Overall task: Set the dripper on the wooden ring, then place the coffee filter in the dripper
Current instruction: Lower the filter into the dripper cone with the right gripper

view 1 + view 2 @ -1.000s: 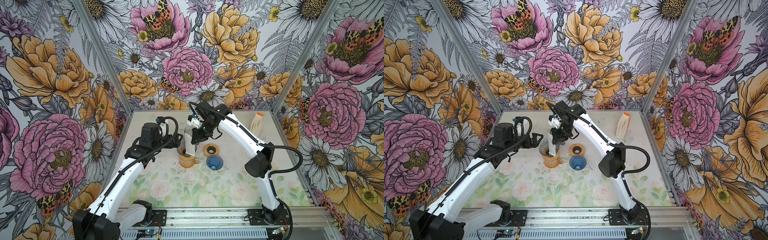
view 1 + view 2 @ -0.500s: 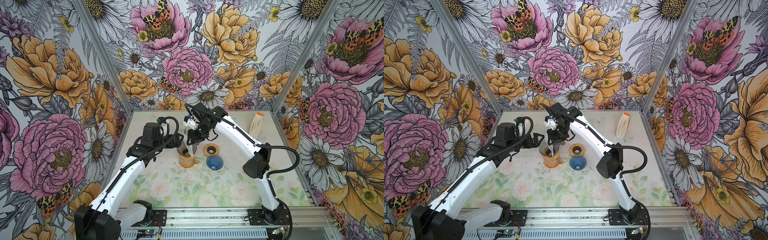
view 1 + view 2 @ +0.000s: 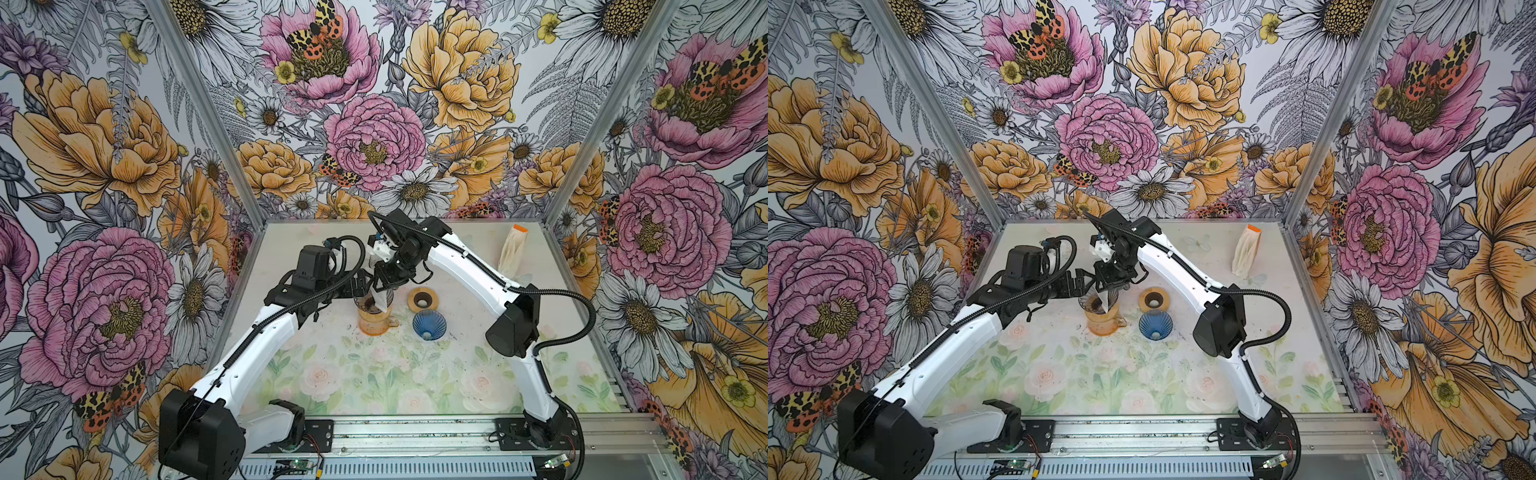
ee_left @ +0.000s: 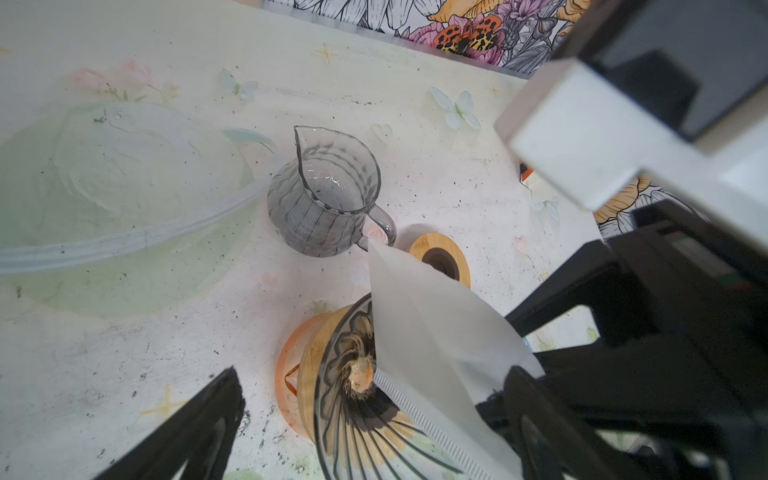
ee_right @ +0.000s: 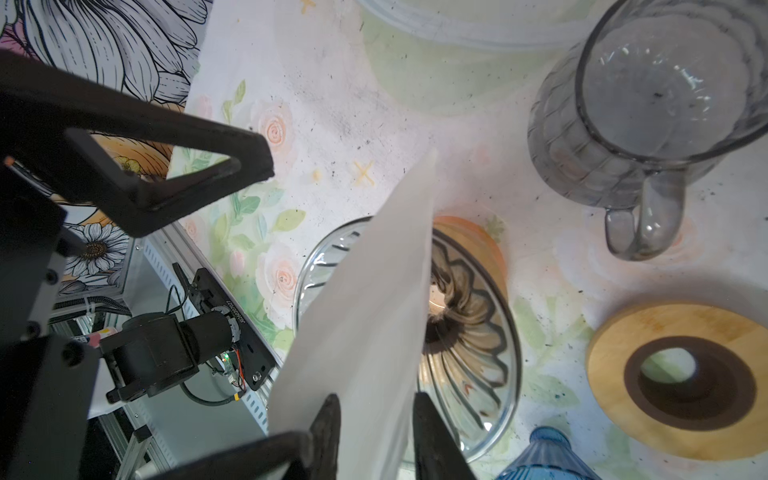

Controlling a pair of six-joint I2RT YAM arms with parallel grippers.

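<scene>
A clear ribbed glass dripper (image 3: 372, 300) (image 3: 1096, 300) sits on an orange server (image 3: 374, 324). The white paper coffee filter (image 4: 432, 332) (image 5: 374, 299) stands on edge in the dripper (image 5: 469, 332), leaning on its rim with its tip near the centre hole. My right gripper (image 5: 374, 432) (image 3: 384, 286) hangs over it. Its jaws are a little apart, with the filter's upper edge loose between them. My left gripper (image 4: 374, 424) (image 3: 360, 287) is wide open beside the dripper (image 4: 345, 415), which lies between its fingers untouched.
A wooden ring (image 3: 422, 298) (image 5: 681, 374) and a blue ribbed dripper (image 3: 429, 325) lie just right of the server. A grey glass pitcher (image 4: 328, 195) (image 5: 648, 104) stands behind it, near a clear plastic lid (image 4: 104, 187). A filter pack (image 3: 513, 249) leans at the back right.
My right gripper has barely moved, and its jaws have parted a little. The left gripper has stayed open beside the dripper.
</scene>
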